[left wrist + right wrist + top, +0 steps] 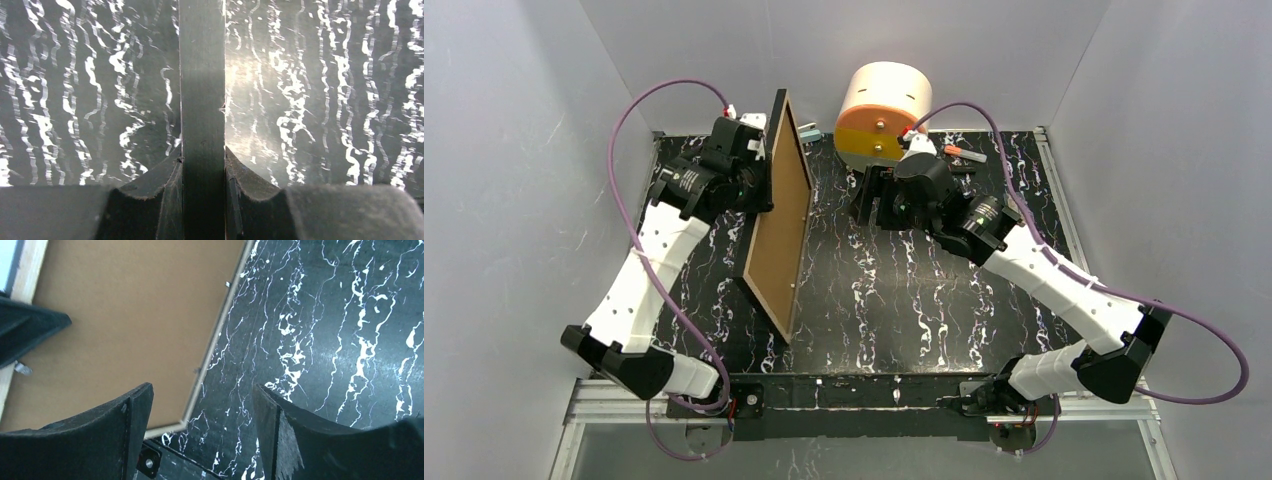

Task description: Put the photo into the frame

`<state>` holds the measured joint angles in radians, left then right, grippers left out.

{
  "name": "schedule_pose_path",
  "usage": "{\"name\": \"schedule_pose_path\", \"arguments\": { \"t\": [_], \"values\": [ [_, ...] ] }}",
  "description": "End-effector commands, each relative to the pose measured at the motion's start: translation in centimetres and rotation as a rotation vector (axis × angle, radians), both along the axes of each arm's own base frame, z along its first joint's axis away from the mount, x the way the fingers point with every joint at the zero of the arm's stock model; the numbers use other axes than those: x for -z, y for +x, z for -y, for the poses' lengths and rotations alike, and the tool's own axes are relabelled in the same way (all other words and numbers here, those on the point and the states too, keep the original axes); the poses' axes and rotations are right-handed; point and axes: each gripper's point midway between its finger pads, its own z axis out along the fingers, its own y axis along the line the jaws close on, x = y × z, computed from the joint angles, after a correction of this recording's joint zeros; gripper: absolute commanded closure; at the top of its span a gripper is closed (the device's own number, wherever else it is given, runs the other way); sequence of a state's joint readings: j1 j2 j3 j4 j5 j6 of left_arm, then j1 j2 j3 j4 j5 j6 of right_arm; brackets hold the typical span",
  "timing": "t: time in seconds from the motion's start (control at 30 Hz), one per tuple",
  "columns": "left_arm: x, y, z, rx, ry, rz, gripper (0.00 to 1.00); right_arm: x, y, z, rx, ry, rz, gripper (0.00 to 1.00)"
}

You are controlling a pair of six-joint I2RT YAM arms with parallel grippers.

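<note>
A cream cylindrical drum with an orange lower band (882, 100) is seen at the far edge of a black, white-veined tabletop (904, 300). A flat brown backing board (779, 240) is stood on edge, left of centre.

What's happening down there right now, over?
Left gripper shut on the frame, held on edge. Right gripper open, empty. Brown backing board faces it; photo not in sight. Nothing blocking.

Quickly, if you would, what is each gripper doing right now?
Left gripper: shut on the edge of the frame, which stands on its edge.
Right gripper: open, holding nothing.
</note>
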<state>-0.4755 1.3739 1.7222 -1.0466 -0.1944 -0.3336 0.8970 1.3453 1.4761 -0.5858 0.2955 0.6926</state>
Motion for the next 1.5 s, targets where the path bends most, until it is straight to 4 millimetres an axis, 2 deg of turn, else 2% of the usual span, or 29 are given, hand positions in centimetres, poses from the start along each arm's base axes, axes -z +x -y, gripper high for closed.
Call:
{"name": "schedule_pose_path", "arguments": {
  "t": [0.0, 0.1, 0.23, 0.47, 0.57, 0.67, 0.87, 0.93, 1.17, 1.33, 1.47],
  "values": [
    [-4.9, 2.3, -2.5, -0.008, 0.143, 0.185, 1.00, 0.1, -0.2, -0.3, -0.015, 0.039, -0.046, 0.19],
    [-5.6, 2.8, -1.9, 0.031, 0.139, 0.209, 1.00, 0.5, -0.2, -1.0, -0.040, 0.092, -0.087, 0.18],
    [-4.7, 2.9, -0.9, 0.080, 0.116, 0.191, 1.00, 0.6, 0.7, -2.5, -0.056, 0.199, -0.137, 0.16],
    [-2.5, 2.2, -0.1, 0.120, 0.090, 0.148, 1.00, -2.3, 4.2, -6.6, -0.052, 0.319, -0.164, 0.13],
    [-2.3, 1.8, 0.5, 0.148, 0.060, 0.138, 0.88, -2.6, 5.8, -8.2, -0.041, 0.329, -0.178, 0.12],
    [-2.0, 1.5, 1.2, 0.183, 0.038, 0.125, 0.81, -3.1, 6.9, -9.8, -0.053, 0.346, -0.183, 0.12],
    [-1.7, 1.2, 1.7, 0.206, 0.020, 0.113, 0.76, -6.7, 7.3, -12.6, -0.157, 0.505, -0.133, 0.14],
    [-1.6, 1.1, 2.1, 0.219, 0.000, 0.111, 0.75, -7.0, 7.5, -13.1, -0.163, 0.520, -0.136, 0.15],
    [-1.8, 0.8, 2.5, 0.234, -0.032, 0.118, 0.67, -6.0, 8.9, -14.3, -0.160, 0.469, -0.162, 0.13],
    [-2.0, 0.6, 3.1, 0.256, -0.064, 0.126, 0.57, -3.1, 9.7, -14.3, -0.118, 0.365, -0.219, 0.13],
    [-1.8, 0.4, 3.2, 0.260, -0.070, 0.128, 0.44, -1.2, 9.7, -13.2, -0.079, 0.313, -0.248, 0.21]
  ]
}}
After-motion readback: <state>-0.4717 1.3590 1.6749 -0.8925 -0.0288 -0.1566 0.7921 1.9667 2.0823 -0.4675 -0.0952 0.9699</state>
